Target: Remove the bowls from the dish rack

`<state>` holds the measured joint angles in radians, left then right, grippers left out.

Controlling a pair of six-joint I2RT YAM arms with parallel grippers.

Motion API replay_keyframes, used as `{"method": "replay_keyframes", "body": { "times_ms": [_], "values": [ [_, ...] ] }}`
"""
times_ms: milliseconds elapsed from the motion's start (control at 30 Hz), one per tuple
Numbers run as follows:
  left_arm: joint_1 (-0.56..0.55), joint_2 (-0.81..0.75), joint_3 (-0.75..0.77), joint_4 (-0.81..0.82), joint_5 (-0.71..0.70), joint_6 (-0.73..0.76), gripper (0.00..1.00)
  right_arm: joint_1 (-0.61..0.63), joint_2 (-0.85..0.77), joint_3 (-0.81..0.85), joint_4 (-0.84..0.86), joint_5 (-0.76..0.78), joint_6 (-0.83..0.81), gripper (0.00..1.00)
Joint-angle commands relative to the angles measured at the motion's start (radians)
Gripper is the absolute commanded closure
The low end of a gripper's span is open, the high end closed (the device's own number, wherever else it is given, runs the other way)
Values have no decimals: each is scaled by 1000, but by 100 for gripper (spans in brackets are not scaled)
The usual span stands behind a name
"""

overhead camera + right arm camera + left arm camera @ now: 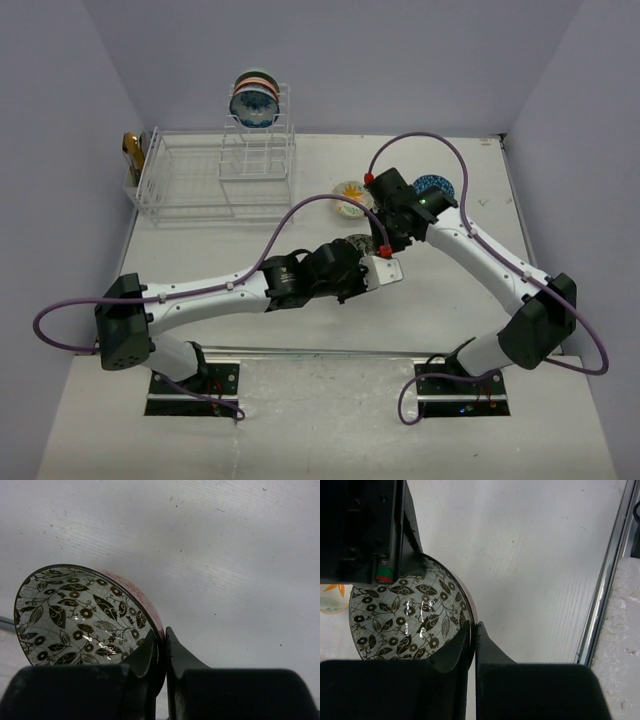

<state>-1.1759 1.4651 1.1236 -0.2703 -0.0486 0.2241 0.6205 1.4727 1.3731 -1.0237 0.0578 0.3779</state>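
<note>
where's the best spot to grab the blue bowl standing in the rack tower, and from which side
Grip the blue bowl by its top rim, coming straight down from above. It stands on edge in the tall tower of the dish rack, its rim poking up past the wires, which fence its sides and bottom. Put one finger in front and one behind.

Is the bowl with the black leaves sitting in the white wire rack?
No, the black-leaf patterned bowl is held up in both my grippers over the middle of the white table, well apart from the white wire dish rack.
</note>
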Motion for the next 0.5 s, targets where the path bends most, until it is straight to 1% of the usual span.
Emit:
{"method": "replay_keyframes", "body": {
  "times_ms": [0,33,67,100,133,167,200,267,300,400,433,467],
  "values": [
    [-5,-6,47,39,-72,27,100,4,-14,7,54,43,41,100],
    [-5,-6,47,37,-112,24,95,4,-20,10,80,40,44,100],
    [-5,-6,44,39,-135,12,79,2,-23,18,92,40,49,100],
    [-5,-6,41,39,-160,5,44,1,-20,24,103,46,55,100],
    [-5,-8,38,40,-209,-6,10,-2,-15,33,125,57,59,100],
    [-5,-20,28,42,-235,-25,0,-10,-6,55,137,59,62,100],
    [-5,-28,24,42,-259,-35,0,-36,14,64,151,57,68,100],
    [-5,-63,7,40,-359,-73,0,-89,37,96,191,54,78,100],
    [-5,-77,2,33,-452,-94,0,-108,60,107,227,54,84,100],
    [-5,-147,-5,-27,-575,-201,0,-189,109,155,278,53,105,100],
    [-5,-188,-7,-70,-664,-279,0,-203,145,181,313,51,111,100],
    [-5,-209,-8,-87,-710,-308,0,-226,162,193,333,66,119,100]
  ]
}}
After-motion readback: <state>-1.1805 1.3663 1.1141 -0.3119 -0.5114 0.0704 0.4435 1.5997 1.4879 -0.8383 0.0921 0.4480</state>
